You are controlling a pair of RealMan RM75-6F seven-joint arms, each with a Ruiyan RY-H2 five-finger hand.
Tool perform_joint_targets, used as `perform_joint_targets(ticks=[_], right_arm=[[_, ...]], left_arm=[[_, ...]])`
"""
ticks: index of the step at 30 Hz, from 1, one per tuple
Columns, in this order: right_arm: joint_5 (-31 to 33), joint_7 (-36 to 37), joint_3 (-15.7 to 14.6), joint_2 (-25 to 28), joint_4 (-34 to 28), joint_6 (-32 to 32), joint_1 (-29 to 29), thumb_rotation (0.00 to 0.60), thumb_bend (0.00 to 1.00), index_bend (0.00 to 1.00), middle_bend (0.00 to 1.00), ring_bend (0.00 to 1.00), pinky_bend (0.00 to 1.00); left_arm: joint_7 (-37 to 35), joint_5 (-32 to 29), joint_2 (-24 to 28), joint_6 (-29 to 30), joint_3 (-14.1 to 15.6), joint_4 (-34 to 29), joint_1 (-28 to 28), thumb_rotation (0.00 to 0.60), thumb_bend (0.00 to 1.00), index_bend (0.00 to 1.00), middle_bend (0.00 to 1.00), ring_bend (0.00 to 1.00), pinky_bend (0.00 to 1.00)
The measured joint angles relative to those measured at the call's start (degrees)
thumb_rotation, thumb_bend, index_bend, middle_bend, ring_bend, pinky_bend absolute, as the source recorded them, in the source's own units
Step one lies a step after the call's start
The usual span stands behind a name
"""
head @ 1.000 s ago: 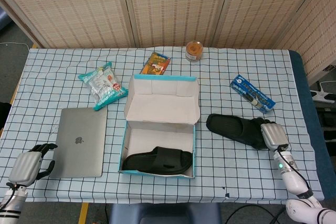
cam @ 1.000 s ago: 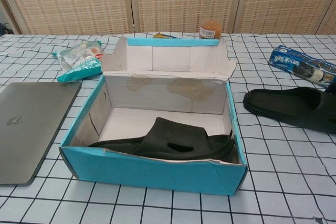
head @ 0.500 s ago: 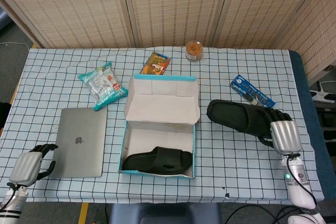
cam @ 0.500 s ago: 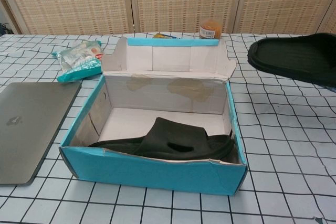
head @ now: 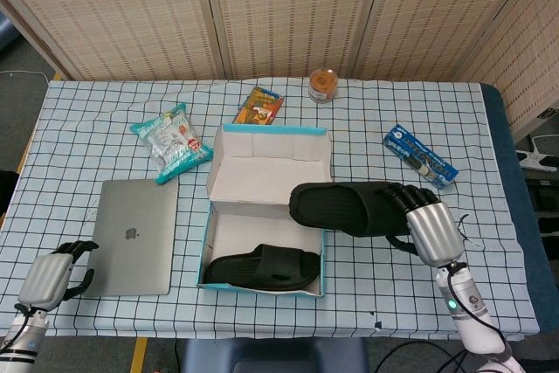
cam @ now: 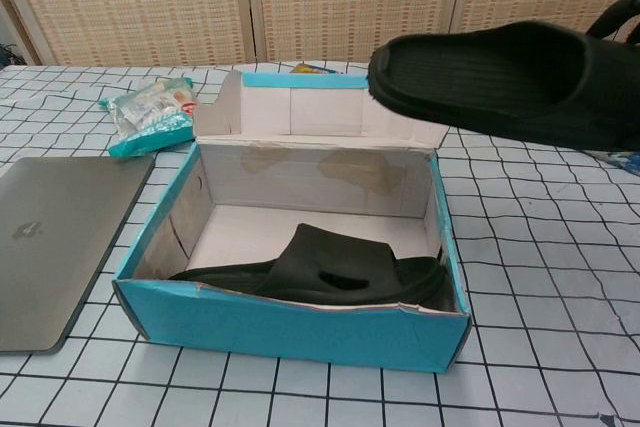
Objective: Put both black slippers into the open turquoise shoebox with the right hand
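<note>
The open turquoise shoebox [head: 209,238] [cam: 290,332] stands mid-table, its lid flipped up at the back. One black slipper [head: 262,267] [cam: 320,264] lies inside along the box's front wall. My right hand [head: 427,224] grips the second black slipper [head: 345,208] [cam: 500,77] by its strap end and holds it in the air, its toe over the box's right rim. In the chest view only dark fingers [cam: 618,19] of that hand show. My left hand [head: 51,275] rests at the table's front left edge, its fingers curled around nothing.
A grey laptop [head: 135,236] [cam: 50,242] lies left of the box. Behind it sits a teal snack bag [head: 171,141] [cam: 150,112]. An orange packet [head: 258,106], a small jar [head: 323,85] [cam: 401,55] and a blue biscuit pack [head: 420,155] lie toward the back and right.
My right hand has lifted the second slipper off the table on the right and carried it left, up to the box's right rim. The left hand has stayed put.
</note>
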Motion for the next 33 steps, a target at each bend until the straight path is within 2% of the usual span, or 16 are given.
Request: perform_joint_targets(ticks=[4, 13, 19, 24, 27, 33], right_arm=[[1.88, -2.58, 1.18, -4.58, 0.01, -6.48, 4.27, 0.6, 0.05, 0.55, 0.54, 0.51, 0.71], [6.37, -10.08, 4.11, -17.56, 2.27, -12.96, 11.77, 0.6, 0.05, 0.55, 0.54, 0.51, 0.71], [8.42, -15.95, 4.44, -22.22, 3.73, -12.98, 13.51, 0.6, 0.05, 0.55, 0.54, 0.52, 0.71], [9.96, -18.56, 3.78, -23.34, 6.18, -12.38, 13.51, 0.6, 0.05, 0.55, 0.54, 0.52, 0.71], [9.87, -19.46, 3.66, -24.26, 8.82, -11.6, 13.59, 0.6, 0.05, 0.55, 0.54, 0.52, 0.71], [6.68, -19.99, 3.02, -28.67, 18.51, -8.52, 14.1, 0.6, 0.05, 0.56, 0.54, 0.52, 0.72]], left_arm=[[-0.71, -0.3, 0.13, 0.29, -0.24, 0.01, 0.17, 0.6, 0.43, 0.31, 0.32, 0.29, 0.54], [-2.33, -0.01, 0.73, 0.84, -0.43, -0.12, 0.36, 0.6, 0.43, 0.31, 0.32, 0.29, 0.54], [-2.86, -0.05, 0.99, 1.05, -0.54, -0.42, 0.47, 0.6, 0.43, 0.31, 0.32, 0.29, 0.55], [-2.69, 0.03, 0.99, 1.25, -0.55, -0.32, 0.54, 0.6, 0.43, 0.31, 0.32, 0.29, 0.55], [-2.61, -0.11, 0.94, 0.82, -0.51, -0.34, 0.43, 0.6, 0.43, 0.31, 0.32, 0.29, 0.55], [-1.93, -0.5, 0.69, 0.09, -0.38, -0.19, 0.24, 0.6, 0.43, 0.31, 0.32, 0.29, 0.55]])
